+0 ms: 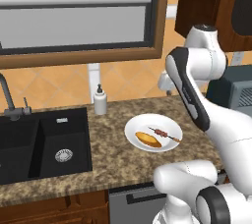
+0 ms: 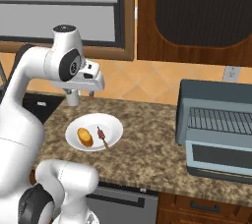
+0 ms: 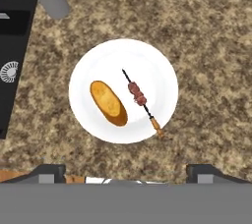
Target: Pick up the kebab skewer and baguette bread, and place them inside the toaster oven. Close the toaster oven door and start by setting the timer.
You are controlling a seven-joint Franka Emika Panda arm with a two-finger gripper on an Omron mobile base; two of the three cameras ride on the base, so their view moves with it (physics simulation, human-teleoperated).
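Note:
A white plate (image 3: 123, 51) lies on the speckled counter, straight below my gripper (image 3: 126, 173). On it the golden baguette bread (image 3: 109, 103) lies left of the kebab skewer (image 3: 141, 99), whose meat chunks sit near the middle of the stick. My fingertips (image 3: 49, 171) stand wide apart with nothing between them. The gripper (image 2: 78, 91) hovers well above the plate (image 2: 110, 122). At the right of the counter stands the toaster oven (image 2: 216, 93), with its door (image 2: 219, 155) folded down and the wire rack showing. From the left base view I see the baguette (image 1: 148, 139) and skewer (image 1: 165, 134).
A white soap dispenser (image 1: 100, 99) stands at the back of the counter, left of the plate. Further left is a black sink (image 1: 44, 144) with its faucet (image 1: 7, 95). Dark wooden cabinets (image 2: 197, 16) hang above the oven. Bare counter lies between plate and oven.

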